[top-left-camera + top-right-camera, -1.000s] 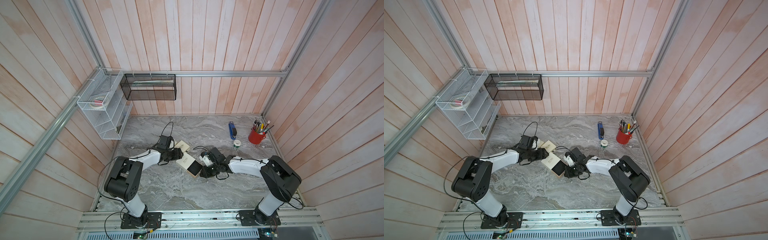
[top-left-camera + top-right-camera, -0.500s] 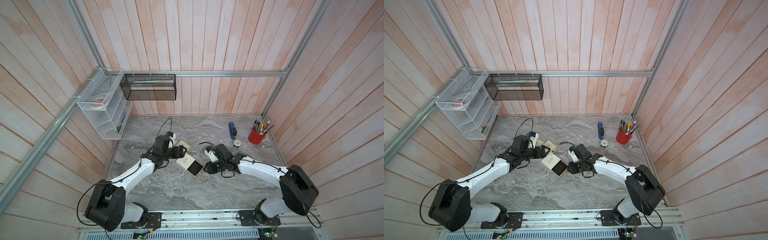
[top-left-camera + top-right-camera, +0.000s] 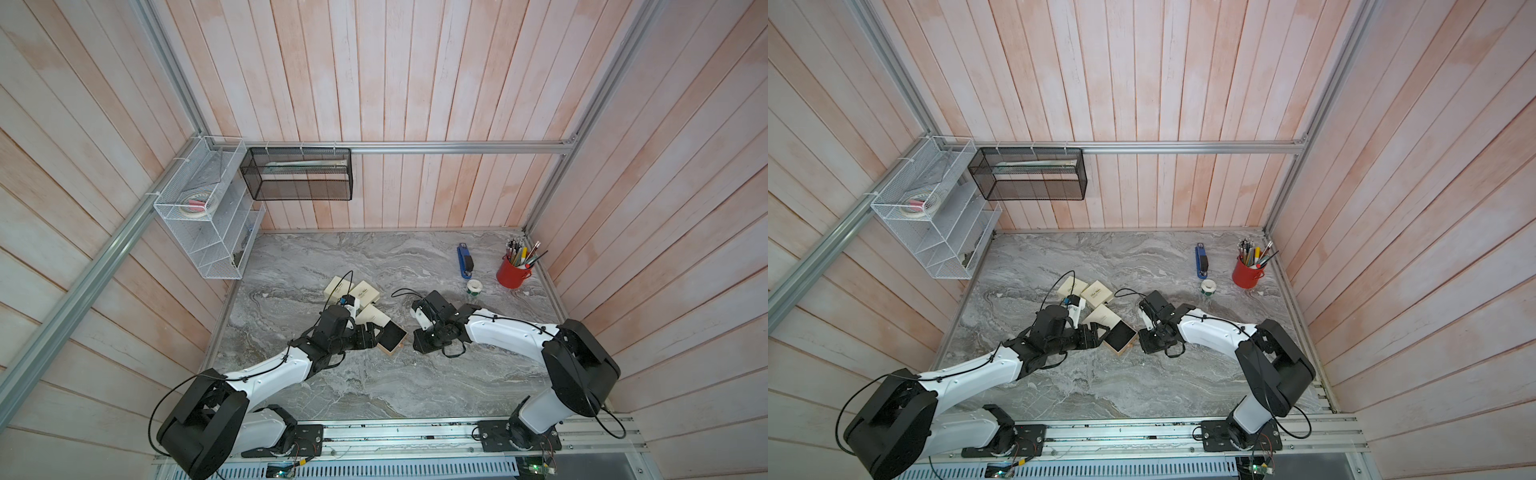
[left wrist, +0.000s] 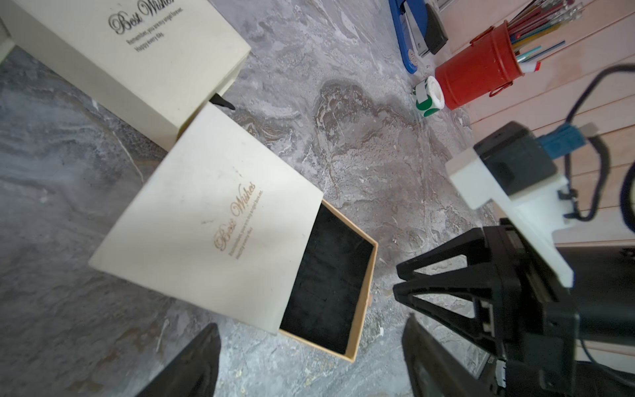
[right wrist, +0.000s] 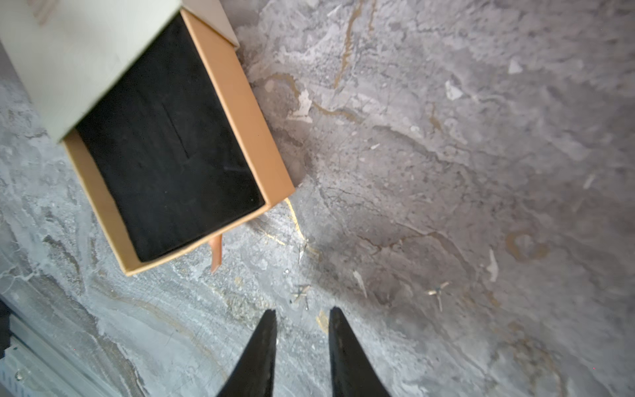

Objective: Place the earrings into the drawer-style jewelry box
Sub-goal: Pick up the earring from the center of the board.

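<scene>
The jewelry box [image 3: 376,322] [image 3: 1106,318] is a cream sleeve with its tan, black-lined drawer [image 3: 392,340] [image 4: 330,285] [image 5: 165,144] pulled out and holding nothing. Two tiny pale earrings [image 5: 301,293] [image 5: 437,293] lie on the marble past the drawer's front. My left gripper [image 3: 371,336] [image 4: 311,324] stands wide open beside the drawer's corner, holding nothing. My right gripper [image 3: 420,345] [image 5: 303,310] points down at the table just short of the nearer earring. Its fingers [image 5: 264,340] stand a narrow gap apart with nothing between them.
Two more cream boxes [image 3: 365,291] [image 3: 336,286] lie behind the jewelry box. A blue stapler [image 3: 465,261], a tape roll [image 3: 473,286] and a red pen cup [image 3: 513,272] stand at the back right. A wire shelf [image 3: 208,220] and a mesh basket [image 3: 299,174] hang on the walls.
My left gripper has opened wider and come off the sleeve toward the drawer's corner. My right gripper has drawn a little to the right, away from the drawer's front.
</scene>
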`<state>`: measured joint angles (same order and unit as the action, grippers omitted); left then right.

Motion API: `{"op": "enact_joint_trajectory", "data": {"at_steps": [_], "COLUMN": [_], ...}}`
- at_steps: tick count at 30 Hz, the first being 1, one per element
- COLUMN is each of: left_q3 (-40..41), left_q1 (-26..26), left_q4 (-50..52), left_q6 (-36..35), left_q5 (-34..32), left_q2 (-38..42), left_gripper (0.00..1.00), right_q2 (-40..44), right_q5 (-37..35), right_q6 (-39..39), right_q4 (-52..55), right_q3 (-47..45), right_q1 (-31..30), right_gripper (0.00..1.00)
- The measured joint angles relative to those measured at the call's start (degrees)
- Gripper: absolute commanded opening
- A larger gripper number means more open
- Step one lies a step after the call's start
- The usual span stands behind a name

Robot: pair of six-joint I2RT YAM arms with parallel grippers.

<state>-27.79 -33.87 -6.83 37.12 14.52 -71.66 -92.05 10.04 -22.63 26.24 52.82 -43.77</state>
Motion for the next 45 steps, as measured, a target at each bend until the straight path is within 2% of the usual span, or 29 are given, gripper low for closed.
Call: {"op": "enact_joint_trajectory", "data": {"at_steps": [13, 26, 45], "left_q3": [0.1, -0.9, -1.8], "left_q1": [0.0, 0.0, 0.1], "left_q4": [-1.2, -0.9, -0.9], "left_q6": [0.0, -1.2, -2.1], "left_q5": [-1.0, -1.1, -1.1], "left_q2": [1.1, -0.3, -1.3], "left_gripper": [0.84, 0.84, 0.83], "right_q2": [-4.5, -6.4, -7.5], "right_q5": [-1.6, 1.6, 3.3], "right_q6": [-0.2, -2.2, -2.6], "right_q4": [2.1, 1.9, 0.5], "right_q3": [3.8, 3.9, 4.3], "right_q1": [-0.8, -0.8, -0.8], "right_gripper": [0.31, 0.3, 0.19]}}
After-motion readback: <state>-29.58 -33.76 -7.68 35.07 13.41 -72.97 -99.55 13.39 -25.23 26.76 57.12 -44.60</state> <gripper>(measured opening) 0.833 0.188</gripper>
